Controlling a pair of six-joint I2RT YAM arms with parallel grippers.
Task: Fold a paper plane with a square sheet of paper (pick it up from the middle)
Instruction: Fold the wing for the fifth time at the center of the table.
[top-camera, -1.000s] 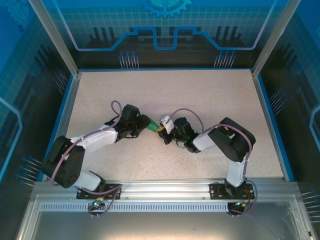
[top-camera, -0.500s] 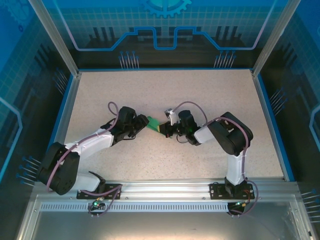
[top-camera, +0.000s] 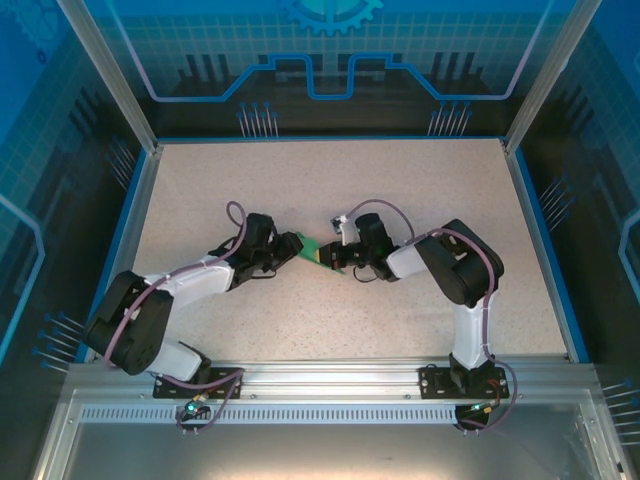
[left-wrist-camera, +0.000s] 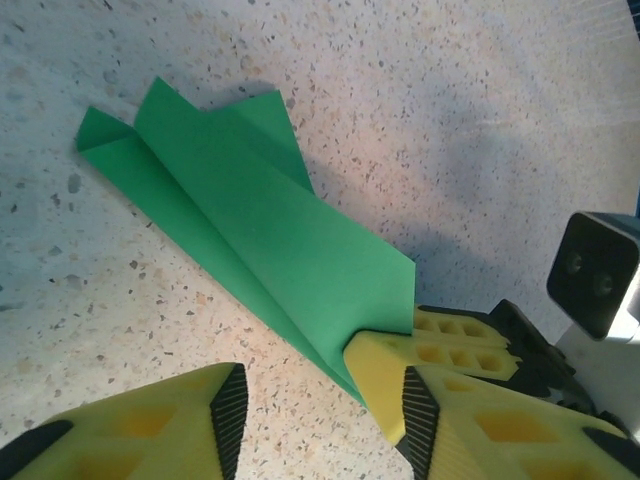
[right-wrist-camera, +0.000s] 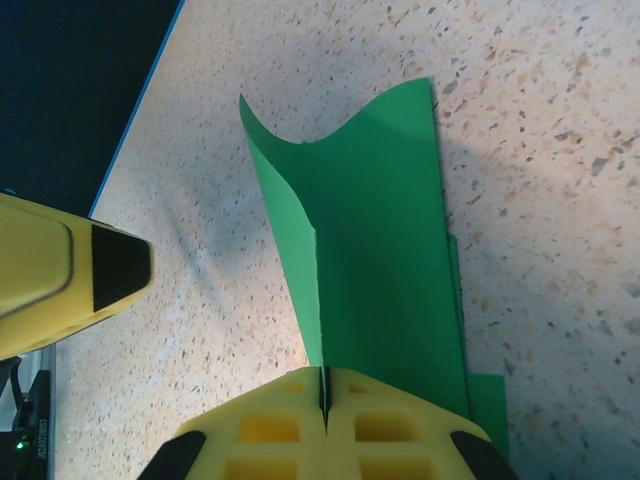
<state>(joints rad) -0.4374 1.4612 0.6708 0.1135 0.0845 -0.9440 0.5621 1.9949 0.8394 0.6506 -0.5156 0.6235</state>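
The square sheet of paper is green and creased into a narrow dart shape, lying low over the table's middle between both grippers. In the left wrist view the paper runs from a flared end at upper left to a corner pinched by the right arm's yellow fingers. My left gripper stands open just short of that corner, with bare table between its pads. My right gripper is shut on the paper, whose far edge curls upward. The left gripper and right gripper almost meet.
The speckled table is bordered by a blue rim and metal frame posts. The left arm's yellow finger shows at the left of the right wrist view. The right wrist's camera housing sits close to the left gripper.
The right wrist has swung toward the far side and slightly left, keeping its grip on the paper. The left gripper stayed by the paper's end, and its jaws widened, then narrowed.
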